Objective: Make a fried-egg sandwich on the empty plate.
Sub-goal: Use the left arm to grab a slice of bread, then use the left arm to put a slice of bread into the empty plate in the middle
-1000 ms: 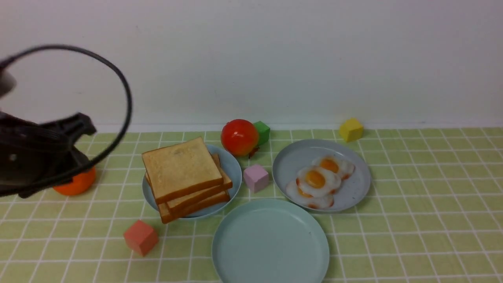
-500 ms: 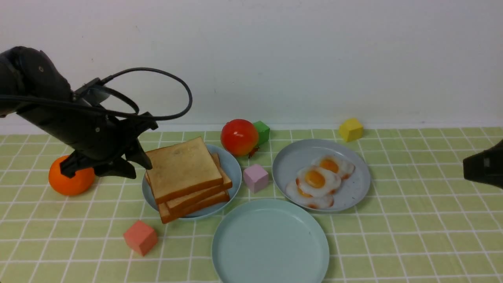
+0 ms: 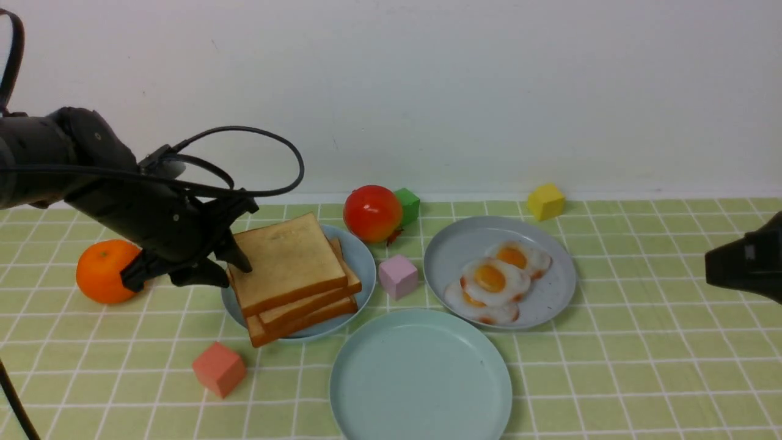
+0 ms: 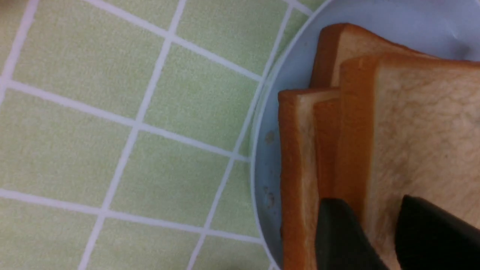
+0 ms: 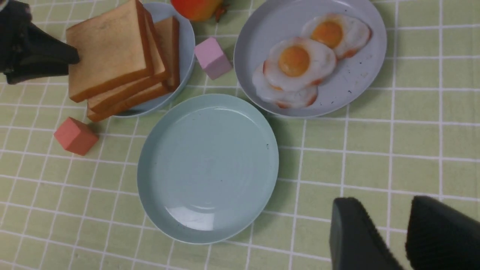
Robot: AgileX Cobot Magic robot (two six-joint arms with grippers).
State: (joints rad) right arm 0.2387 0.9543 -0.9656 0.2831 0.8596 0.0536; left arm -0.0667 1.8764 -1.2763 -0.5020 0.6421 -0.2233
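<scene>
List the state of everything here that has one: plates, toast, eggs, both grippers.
Mint-green plate: bare
Blue plate: holding stacked toast
Toast slices: stacked askew, unfilled on top
Grey plate: holding eggs
Fried eggs: overlapping, yolks whole where visible
Left gripper: open, at the toast's edge
Right gripper: open, holding nothing
</scene>
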